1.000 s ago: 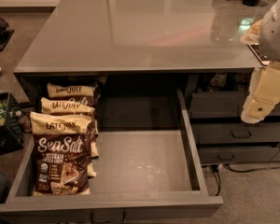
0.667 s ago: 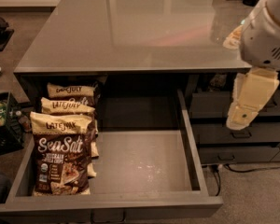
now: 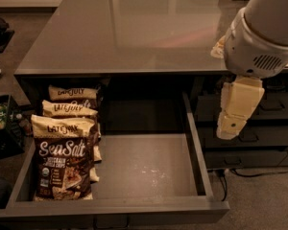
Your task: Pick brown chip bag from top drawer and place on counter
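The top drawer (image 3: 149, 169) stands pulled open below the counter (image 3: 134, 28). Three brown chip bags stand upright in a row along its left side. The front brown chip bag (image 3: 62, 162) shows its "Sea Salt" face, and the two others (image 3: 69, 110) (image 3: 74, 94) stand behind it. The rest of the drawer floor is bare. My gripper (image 3: 229, 127) hangs down from the white arm (image 3: 259, 37) at the right. It is just outside the drawer's right wall, above the drawer's level, far from the bags, and holds nothing.
Narrower handled drawers (image 3: 259, 133) stand shut to the right, behind the gripper. A black cable (image 3: 261, 174) lies on the carpet below them. A dark crate (image 3: 2, 126) with items sits on the floor to the left of the drawer.
My arm has swung left and nearer, from the right edge of the view toward the drawer's right wall. The bags and drawer have not moved.
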Action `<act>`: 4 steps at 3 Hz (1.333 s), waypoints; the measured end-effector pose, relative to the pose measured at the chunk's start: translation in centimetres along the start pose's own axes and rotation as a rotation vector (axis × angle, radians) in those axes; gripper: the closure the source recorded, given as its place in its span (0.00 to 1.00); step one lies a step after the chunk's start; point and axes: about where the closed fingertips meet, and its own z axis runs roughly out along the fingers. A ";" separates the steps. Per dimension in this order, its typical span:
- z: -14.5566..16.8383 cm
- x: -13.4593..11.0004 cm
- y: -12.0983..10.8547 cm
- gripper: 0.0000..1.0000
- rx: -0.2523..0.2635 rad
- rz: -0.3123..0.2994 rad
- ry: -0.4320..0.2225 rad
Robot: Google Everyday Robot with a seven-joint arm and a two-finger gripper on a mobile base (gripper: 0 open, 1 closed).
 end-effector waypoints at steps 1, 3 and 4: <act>2.9 -3.7 0.4 0.00 -0.003 -0.053 -0.019; 7.2 -8.7 -0.2 0.00 -0.060 -0.089 -0.036; 9.7 -13.2 1.6 0.00 -0.088 -0.141 -0.080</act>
